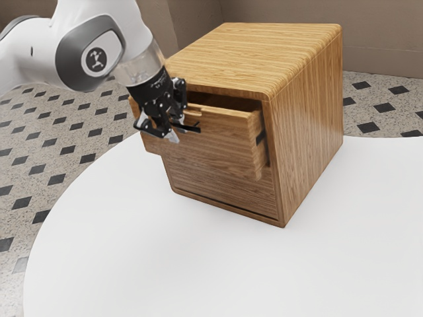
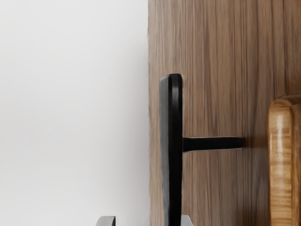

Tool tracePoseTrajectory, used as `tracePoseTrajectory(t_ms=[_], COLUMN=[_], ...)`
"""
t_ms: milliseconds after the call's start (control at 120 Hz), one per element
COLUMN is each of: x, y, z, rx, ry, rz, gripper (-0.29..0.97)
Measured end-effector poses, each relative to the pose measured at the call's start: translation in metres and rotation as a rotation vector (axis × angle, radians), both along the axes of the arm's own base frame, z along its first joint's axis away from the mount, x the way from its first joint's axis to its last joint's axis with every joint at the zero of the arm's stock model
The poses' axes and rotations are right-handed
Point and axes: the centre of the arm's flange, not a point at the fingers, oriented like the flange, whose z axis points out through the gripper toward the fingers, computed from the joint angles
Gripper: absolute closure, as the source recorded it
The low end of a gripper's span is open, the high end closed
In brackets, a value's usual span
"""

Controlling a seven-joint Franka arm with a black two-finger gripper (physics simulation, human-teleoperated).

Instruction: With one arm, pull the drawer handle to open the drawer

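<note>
A white round table (image 1: 198,264) is taking up the lower part of the exterior view, standing over a speckled floor (image 1: 53,132) patterned with small dark diamonds. A wooden cabinet (image 1: 264,59) with rounded corners is sitting on the table toward the exterior view's right. The white arm (image 1: 79,46) is entering from the exterior view's upper left and reaching down toward the cabinet's front face.

The top drawer (image 1: 218,142) is standing partly out of the cabinet, its side panel showing and a dark gap lying open between its top edge and the cabinet's top. Beneath it, the lower front panel (image 1: 218,188) is sitting flush with the cabinet.

The black gripper (image 1: 168,132) is meeting the projecting drawer front at the edge nearer the exterior view's left, where the drawer handle (image 2: 171,141) is mounted. In the wrist view, the handle is appearing as a slim black bar held off the dark wooden drawer front (image 2: 211,56) by a short black post (image 2: 211,143). A paler rounded wooden edge (image 2: 284,160) is lying beyond the post.

The gripper is open, with the bar lying between its grey fingertips (image 2: 106,221). One tip is sitting just beside the bar on the post side. The other is standing apart from it, with white table showing in the gap.
</note>
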Motion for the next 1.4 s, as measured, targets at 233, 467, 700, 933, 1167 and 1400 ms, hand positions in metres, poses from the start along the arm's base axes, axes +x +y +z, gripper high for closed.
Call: tracePoseTrajectory(t_ms=[233,467,700,933,1167,1400], x=[-0.016,-0.031,-0.054,-0.079,-0.104,-0.121], y=[-0.001,-0.002,-0.003,-0.004,0.004,0.007], z=[-0.001,-0.003,-0.002,-0.002,-0.003,-0.005], rx=[0.0,-0.001,-0.001,-0.002,-0.002,-0.002], ry=[0.008,0.017,0.014,-0.002,-0.021,-0.037], rz=[-0.001,-0.001,-0.001,0.001,0.021,0.034], gripper=[0.58,0.59,0.59,0.59,0.59,0.59])
